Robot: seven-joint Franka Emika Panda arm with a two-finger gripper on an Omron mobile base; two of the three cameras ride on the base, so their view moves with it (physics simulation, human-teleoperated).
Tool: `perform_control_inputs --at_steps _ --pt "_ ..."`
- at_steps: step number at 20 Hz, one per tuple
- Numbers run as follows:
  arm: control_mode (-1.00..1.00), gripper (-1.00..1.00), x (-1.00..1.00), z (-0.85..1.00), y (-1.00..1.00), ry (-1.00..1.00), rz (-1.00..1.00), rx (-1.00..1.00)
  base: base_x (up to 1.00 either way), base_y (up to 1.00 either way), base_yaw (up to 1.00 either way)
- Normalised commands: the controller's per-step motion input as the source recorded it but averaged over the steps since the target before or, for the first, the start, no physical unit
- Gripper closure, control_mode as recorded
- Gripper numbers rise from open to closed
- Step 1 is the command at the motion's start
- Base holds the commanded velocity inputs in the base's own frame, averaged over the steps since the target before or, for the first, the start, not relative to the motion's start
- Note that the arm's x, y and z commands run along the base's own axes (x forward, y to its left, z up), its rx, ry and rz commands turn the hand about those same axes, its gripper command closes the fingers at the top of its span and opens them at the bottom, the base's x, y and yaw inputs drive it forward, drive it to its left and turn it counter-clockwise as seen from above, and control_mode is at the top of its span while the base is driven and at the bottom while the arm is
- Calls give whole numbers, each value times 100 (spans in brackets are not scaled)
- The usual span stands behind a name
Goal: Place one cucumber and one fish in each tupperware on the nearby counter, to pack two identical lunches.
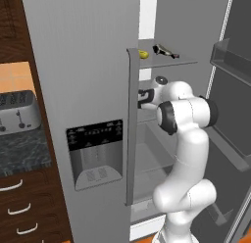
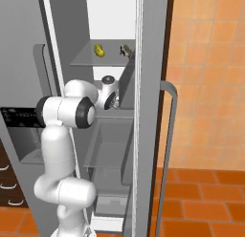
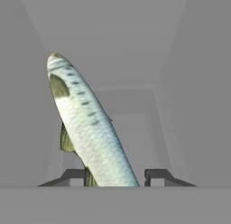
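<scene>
A silvery fish (image 3: 85,123) with a dark back stretches away from my gripper (image 3: 115,175) in the hand view. Its near end sits between the two dark fingertips (image 3: 155,175), which stand open on both sides. My arm reaches into the open fridge at the middle shelf, where the gripper (image 1: 143,98) (image 2: 114,101) sits low over the shelf. On the shelf above lie a yellow-green cucumber (image 1: 143,54) (image 2: 99,50) and another dark fish (image 1: 165,52) (image 2: 126,50). The tupperware is out of view.
The closed grey fridge door with its dispenser (image 1: 94,154) and tall handle (image 1: 131,129) stands left of the arm. The open right door (image 2: 152,112) stands beside it. A silver toaster (image 1: 17,112) sits on the dark counter (image 1: 24,151) over brown drawers.
</scene>
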Motion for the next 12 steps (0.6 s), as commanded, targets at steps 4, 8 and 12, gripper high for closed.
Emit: perform_control_inputs --at_steps 4,8,12 --pt "-100 100 -15 -2 0 -1 0 0 0 0 0" --pt "-100 100 -100 32 -1 -8 0 5 0 0 0" --pt "-100 100 -100 95 0 -21 0 3 0 0 0"
